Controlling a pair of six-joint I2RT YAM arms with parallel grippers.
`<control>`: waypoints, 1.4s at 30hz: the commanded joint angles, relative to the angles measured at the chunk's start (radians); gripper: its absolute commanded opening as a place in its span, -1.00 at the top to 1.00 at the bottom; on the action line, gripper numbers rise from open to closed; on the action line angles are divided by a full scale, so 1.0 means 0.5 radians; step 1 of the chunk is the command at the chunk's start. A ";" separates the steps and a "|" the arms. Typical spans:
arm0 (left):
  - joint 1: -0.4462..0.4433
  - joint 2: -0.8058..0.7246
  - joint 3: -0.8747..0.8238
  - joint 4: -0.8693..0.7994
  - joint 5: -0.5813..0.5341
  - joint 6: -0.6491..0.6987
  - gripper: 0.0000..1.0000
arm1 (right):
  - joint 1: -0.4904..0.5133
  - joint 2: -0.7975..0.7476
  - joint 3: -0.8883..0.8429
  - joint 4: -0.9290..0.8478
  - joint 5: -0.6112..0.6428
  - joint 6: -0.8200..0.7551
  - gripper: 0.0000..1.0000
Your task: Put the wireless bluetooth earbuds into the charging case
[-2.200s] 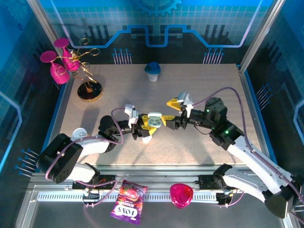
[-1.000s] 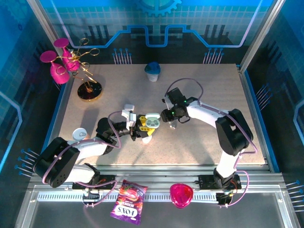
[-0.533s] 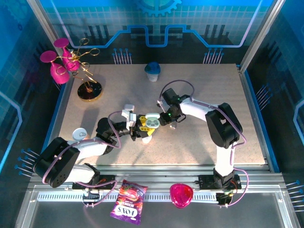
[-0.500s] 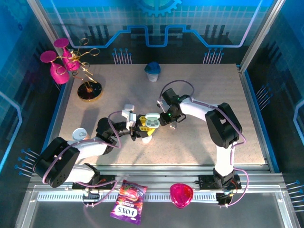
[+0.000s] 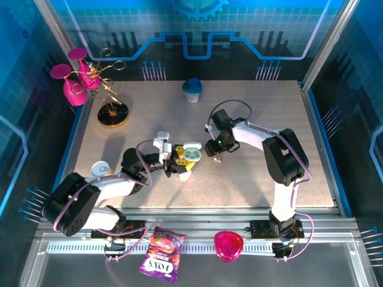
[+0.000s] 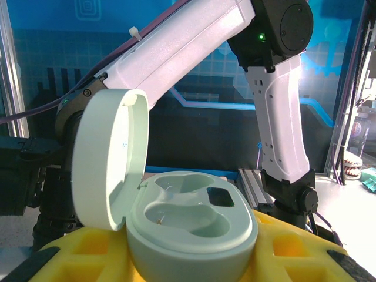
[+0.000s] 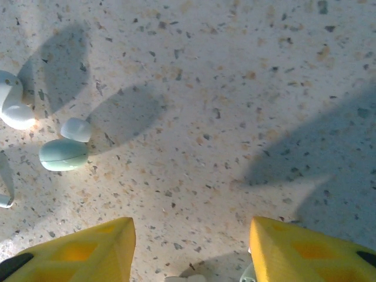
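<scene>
While the left gripper [image 6: 194, 261] pinches the lid-open mint-green rounded plastic charging case [image 6: 194, 226], the right gripper [image 7: 191, 249] hangs spread and empty near two tiny pale plastic earbuds [image 7: 63, 154] lying on the speckled bench [image 7: 223, 88], clear of its edges.

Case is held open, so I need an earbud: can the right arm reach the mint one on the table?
Probably yes. The mint earbud lies on the table, nothing over it; the right fingers stand apart and empty. It sits off to their side, so shift over first.
</scene>
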 commanded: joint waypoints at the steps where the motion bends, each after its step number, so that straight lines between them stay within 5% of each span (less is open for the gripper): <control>1: 0.013 0.018 0.006 0.037 0.044 0.013 0.55 | -0.035 -0.052 -0.035 0.005 0.005 0.016 -0.09; 11: 0.013 0.024 0.003 0.038 0.042 0.013 0.55 | -0.071 -0.232 -0.169 0.235 0.006 0.030 -0.15; 27: 0.014 0.024 0.003 0.037 0.044 0.011 0.55 | -0.076 -0.198 -0.133 -0.012 0.125 -0.023 -0.11; 42: 0.012 0.027 0.008 0.038 0.056 0.013 0.55 | -0.094 -0.076 -0.178 -0.089 -0.051 -0.125 -0.11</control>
